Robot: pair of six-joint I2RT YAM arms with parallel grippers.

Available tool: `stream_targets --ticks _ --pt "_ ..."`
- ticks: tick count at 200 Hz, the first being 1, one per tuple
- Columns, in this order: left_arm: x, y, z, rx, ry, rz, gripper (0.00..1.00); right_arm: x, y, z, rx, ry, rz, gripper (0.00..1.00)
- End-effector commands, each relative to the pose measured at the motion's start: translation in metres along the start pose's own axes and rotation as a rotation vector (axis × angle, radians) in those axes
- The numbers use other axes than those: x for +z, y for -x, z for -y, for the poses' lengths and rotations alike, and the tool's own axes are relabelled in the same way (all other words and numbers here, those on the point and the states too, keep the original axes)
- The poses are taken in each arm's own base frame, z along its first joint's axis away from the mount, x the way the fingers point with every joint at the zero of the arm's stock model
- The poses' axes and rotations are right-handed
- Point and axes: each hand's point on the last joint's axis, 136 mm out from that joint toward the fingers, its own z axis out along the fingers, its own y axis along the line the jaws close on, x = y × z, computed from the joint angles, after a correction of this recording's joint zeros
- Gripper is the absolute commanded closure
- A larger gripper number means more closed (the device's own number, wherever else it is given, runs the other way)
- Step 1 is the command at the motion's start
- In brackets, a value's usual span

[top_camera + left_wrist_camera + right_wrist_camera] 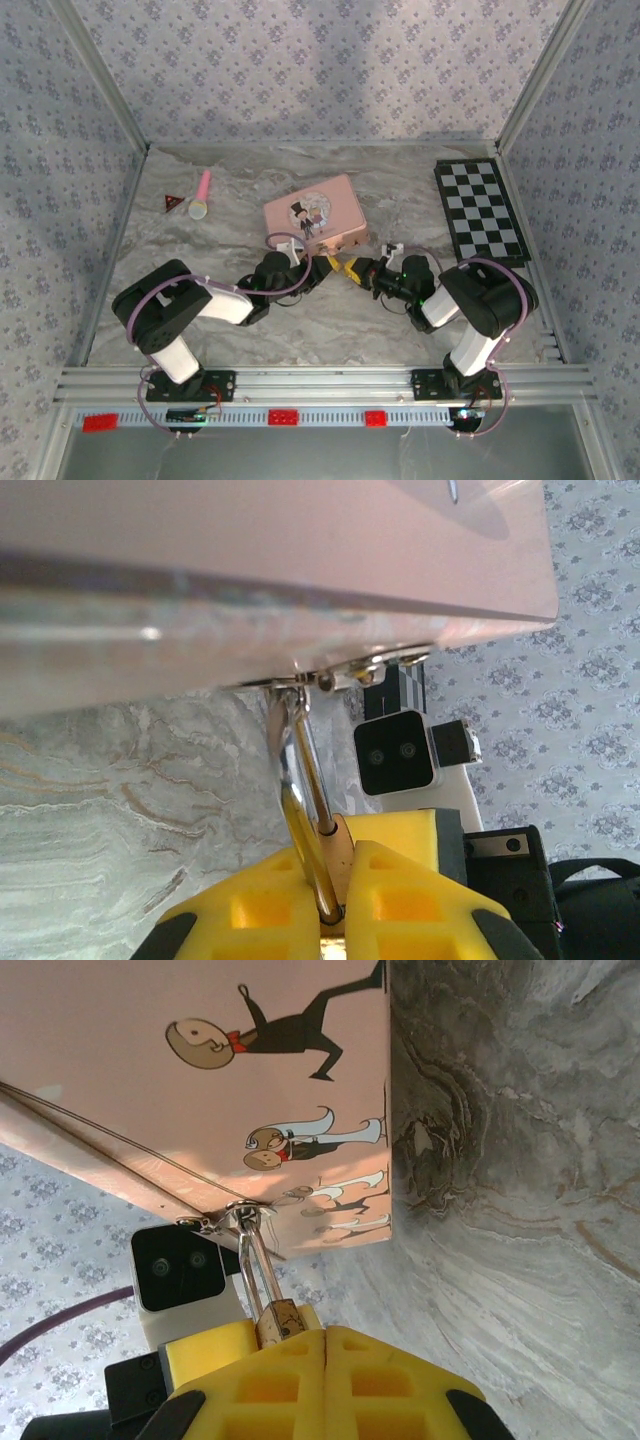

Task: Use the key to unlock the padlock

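Yellow fingers (400, 890) of our left gripper (335, 875) clamp the padlock (341, 842), its long axis running up-frame to the hasp (350, 672) of the pink tin (300, 560), while our right gripper (325, 1338), jaws pressed together, sits just lower right of it.

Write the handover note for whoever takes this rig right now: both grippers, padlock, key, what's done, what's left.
Left gripper: shut on the padlock; its shackle runs up from between the fingers.
Right gripper: shut, tips against the padlock's brass body. No key can be made out, so it is unclear whether it holds one.
Padlock: hangs from the hasp on the near side of the pink tin, shackle threaded through.
Done: both grippers are at the lock.
Left: confirm the key, turn it, free the shackle. I cannot tell whether the lock has opened.
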Motion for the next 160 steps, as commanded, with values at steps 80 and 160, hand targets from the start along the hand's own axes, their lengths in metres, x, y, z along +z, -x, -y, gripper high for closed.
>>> stream_targets --ticks 80,160 --pt "0.0 -0.008 0.074 0.067 -0.174 -0.023 1.0 0.005 0.004 -0.012 -0.006 0.038 0.039 1.0" --pt "0.0 0.009 0.05 0.037 -0.082 0.031 1.0 -0.01 0.003 0.018 0.004 -0.058 0.075 0.68"
